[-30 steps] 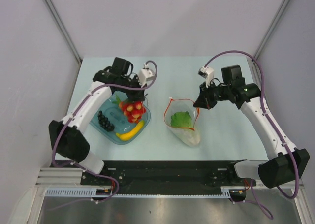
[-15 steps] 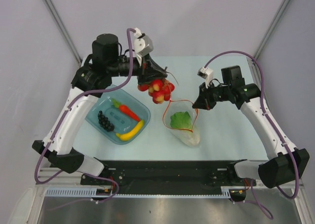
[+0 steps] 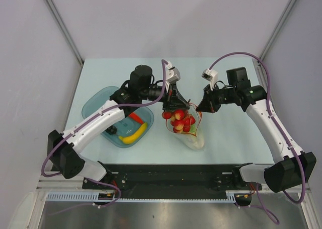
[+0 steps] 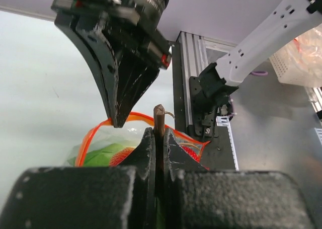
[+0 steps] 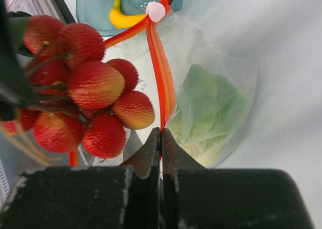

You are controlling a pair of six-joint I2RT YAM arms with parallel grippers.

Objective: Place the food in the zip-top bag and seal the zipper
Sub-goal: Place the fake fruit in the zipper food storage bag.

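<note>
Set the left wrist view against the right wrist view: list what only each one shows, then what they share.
Only the left wrist: the brown stem clamped in the shut left gripper, and the right arm's base on the metal rail. Only the right wrist: the berry cluster in full, and the banana in the teal bowl. Both: the right gripper shut on the orange zipper of the clear bag, with green cabbage inside.
</note>
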